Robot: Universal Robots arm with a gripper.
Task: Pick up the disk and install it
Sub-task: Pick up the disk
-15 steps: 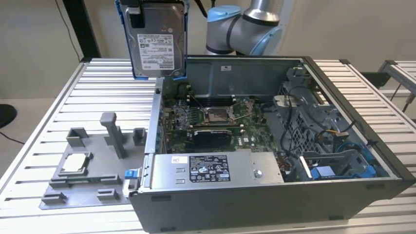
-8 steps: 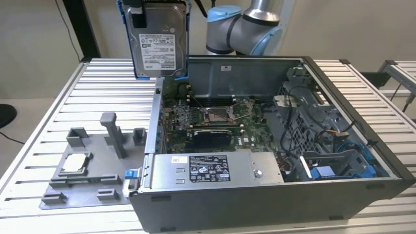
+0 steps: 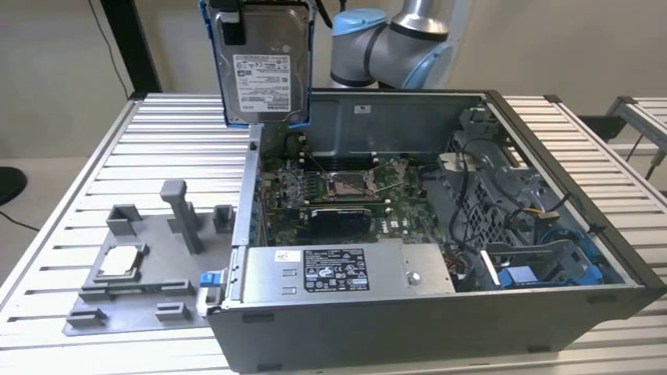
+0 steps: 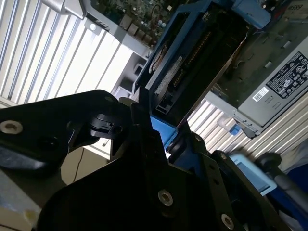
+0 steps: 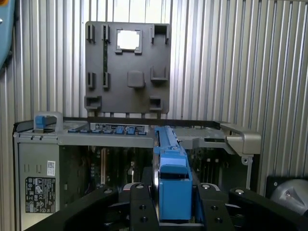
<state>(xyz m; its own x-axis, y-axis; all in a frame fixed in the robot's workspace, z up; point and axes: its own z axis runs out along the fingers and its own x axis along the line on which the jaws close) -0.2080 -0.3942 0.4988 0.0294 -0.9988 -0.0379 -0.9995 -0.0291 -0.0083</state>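
Above the computer case (image 3: 438, 328), the disk (image 3: 265, 78) hangs upright — end effector (image 5: 174, 192) clamped on its top edge.

Soft, even light in the exterior view; glare bleaches the slatted table (image 4: 98, 62) in the second wrist view.

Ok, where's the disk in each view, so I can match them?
Exterior view: the disk hangs upright above the case, at its rear corner on the exterior view's left.
Second wrist view: edge-on, near the power-supply box.
First wrist view: blue edge, before the open case.
Shared landmark: the labelled power-supply box.
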